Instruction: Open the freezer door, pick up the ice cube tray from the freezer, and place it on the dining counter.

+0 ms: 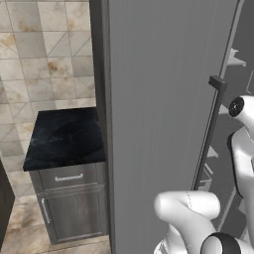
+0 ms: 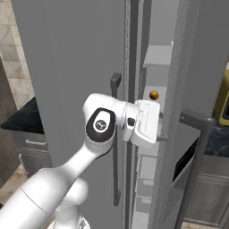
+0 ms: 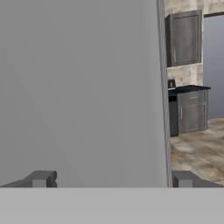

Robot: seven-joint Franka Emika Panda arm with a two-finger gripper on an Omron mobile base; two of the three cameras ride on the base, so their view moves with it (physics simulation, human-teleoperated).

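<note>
The freezer door (image 1: 158, 109) is a tall grey brushed-metal panel with a dark vertical bar handle (image 1: 211, 134). In the right base view the freezer door (image 2: 71, 67) stands ajar, and light grey freezer shelves (image 2: 157, 56) show in the gap beside it. My white hand (image 2: 146, 121) reaches into that gap, just past the other door's handle. In the hand view my gripper (image 3: 113, 179) is open with nothing between its fingertips (image 3: 41, 178), close against a flat grey panel (image 3: 78, 87). The ice cube tray is hidden and the dining counter is out of view.
A small black-topped drawer cabinet (image 1: 64, 144) stands left of the freezer on a tiled floor. A second grey door with its own bar handle (image 2: 197, 165) is shut on the left. A small orange ball (image 2: 154, 95) sits inside. Grey cabinets (image 3: 189, 109) show beyond the panel edge.
</note>
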